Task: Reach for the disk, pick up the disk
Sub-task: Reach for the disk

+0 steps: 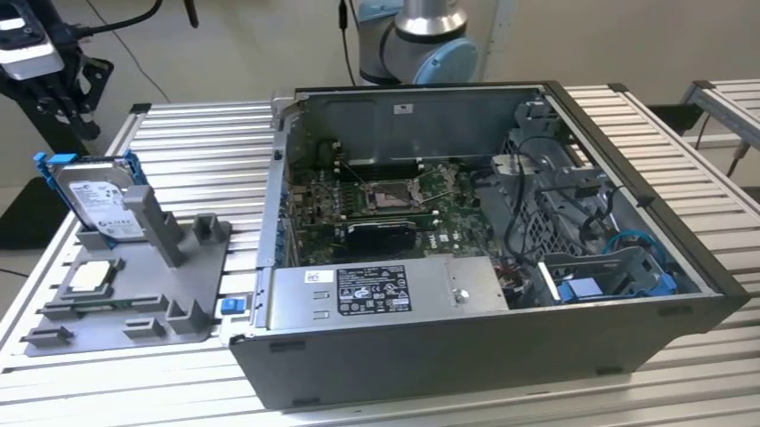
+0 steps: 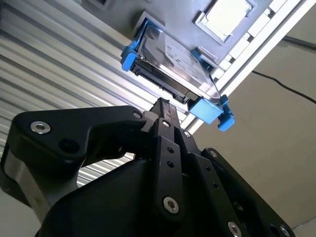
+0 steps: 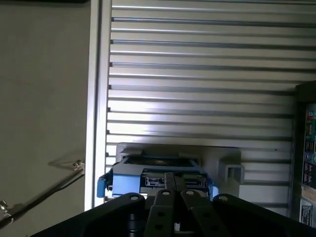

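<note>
Disk (image 1: 101, 203) stands on edge in the grey holder (image 1: 178, 285) — the hand (image 2: 163, 102), pinched narrow and aimed at it, could topple it if unopened.

The disk (image 1: 101, 205) is dull silver metal framed in glossy blue plastic — the table (image 1: 202, 133) ribbed, shiny metal.

Disk label: white sticker on the disk (image 1: 105, 206), which stands outside the computer case (image 1: 475, 365) on the exterior view's left; print too small to read.
Black label (image 1: 372, 290): on the power supply (image 1: 469, 285) inside the case; white print and symbols, illegible.
White sticker (image 1: 319, 276): just beside the black label, same unit; illegible.
Rear-wall sticker (image 1: 404, 109): small, white, inside the case; illegible.
</note>
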